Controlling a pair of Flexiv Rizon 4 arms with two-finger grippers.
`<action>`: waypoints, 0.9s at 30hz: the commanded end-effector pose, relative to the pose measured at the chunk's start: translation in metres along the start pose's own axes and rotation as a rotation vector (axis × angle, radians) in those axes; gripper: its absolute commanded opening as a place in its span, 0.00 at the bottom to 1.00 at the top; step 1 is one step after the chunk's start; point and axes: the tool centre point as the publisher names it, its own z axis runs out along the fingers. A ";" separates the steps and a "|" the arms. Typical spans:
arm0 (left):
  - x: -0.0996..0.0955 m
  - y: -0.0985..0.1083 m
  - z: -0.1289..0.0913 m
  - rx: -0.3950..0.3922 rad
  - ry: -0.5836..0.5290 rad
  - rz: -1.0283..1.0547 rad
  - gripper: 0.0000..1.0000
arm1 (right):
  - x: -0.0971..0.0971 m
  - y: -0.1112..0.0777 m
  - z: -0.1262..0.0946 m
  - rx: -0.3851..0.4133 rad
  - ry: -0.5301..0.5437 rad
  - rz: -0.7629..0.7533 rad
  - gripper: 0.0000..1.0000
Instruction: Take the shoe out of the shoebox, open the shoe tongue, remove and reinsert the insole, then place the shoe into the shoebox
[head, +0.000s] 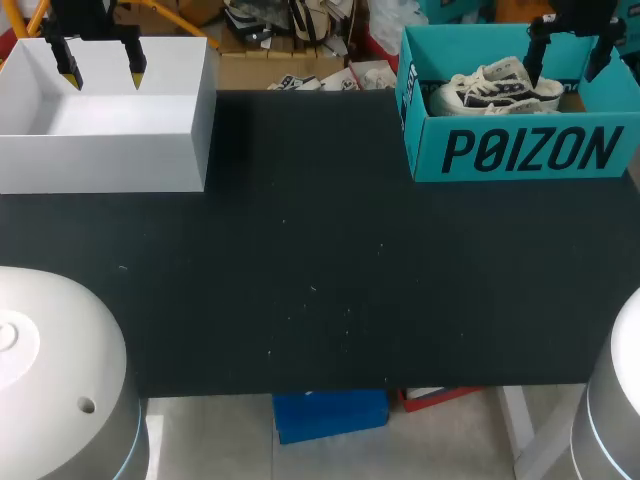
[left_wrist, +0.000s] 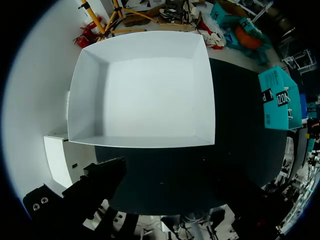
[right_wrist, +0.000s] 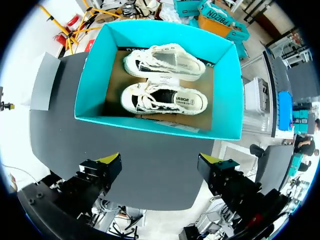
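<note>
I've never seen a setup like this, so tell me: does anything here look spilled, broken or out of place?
Nothing stands out. Two white shoes lie side by side in the teal shoebox, and the white box across the table looks intact.

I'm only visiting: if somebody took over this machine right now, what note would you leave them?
The left claw is open and empty above the white box.
The right claw is open and empty above the teal shoebox.
Two white shoes lie side by side inside it.
Done: nothing yet.
Left: lift a shoe out, open its tongue, remove and refit the insole, put it back.
</note>
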 end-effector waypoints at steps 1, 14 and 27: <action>0.000 0.000 0.000 0.000 0.000 0.000 1.00 | -0.001 -0.003 -0.009 -0.062 0.008 -0.263 1.00; 0.000 0.000 0.000 0.000 0.000 0.000 1.00 | 0.007 -0.033 -0.019 0.088 0.056 -1.087 1.00; 0.000 0.000 0.000 0.000 0.000 0.000 1.00 | 0.007 -0.035 -0.017 0.120 -0.019 -1.096 1.00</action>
